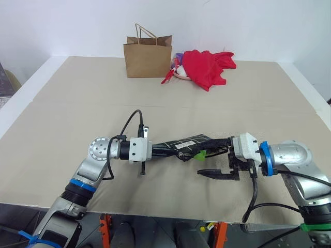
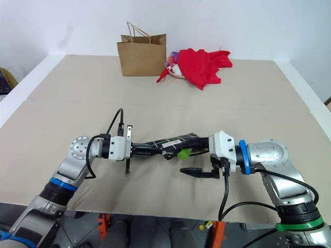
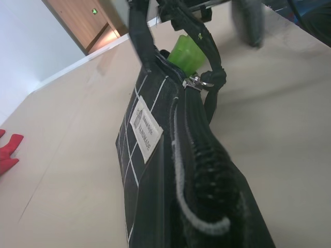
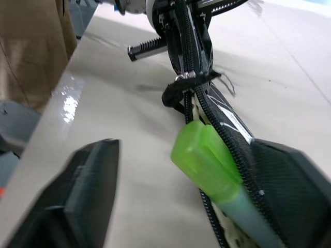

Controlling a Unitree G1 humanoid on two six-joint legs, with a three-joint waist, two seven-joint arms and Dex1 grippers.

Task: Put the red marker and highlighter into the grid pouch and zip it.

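My left gripper [image 1: 158,150] is clamped shut on one end of the grid pouch [image 1: 189,142], holding it off the table [image 1: 67,113] roughly level, between my two arms near the front edge. My right gripper [image 1: 220,161] has its jaws apart: upper finger [image 1: 217,150] lies along the pouch's other end, lower finger [image 1: 217,173] hangs free below it with a clear gap, so nothing is pinched on that side. The highlighter [image 4: 207,160] pokes out of the pouch's open zipper mouth, lime-green end exposed, sitting against the zipper teeth just beside my right upper finger. Zipper pull [image 3: 199,81] sits close to the highlighter, mouth not closed. White label [image 3: 146,129] is on the pouch face turned to my left wrist camera. Can't see the red marker, so can't say where it is. Room: wide bare tabletop ahead and to both sides of the pouch. Brown paper bag [image 1: 148,57] stands at the far edge, red cloth [image 1: 207,67] heaped just beside it, both well apart from my arms. Front table edge is close under both wrists, with my right arm's cable [image 1: 254,199] hanging over it.
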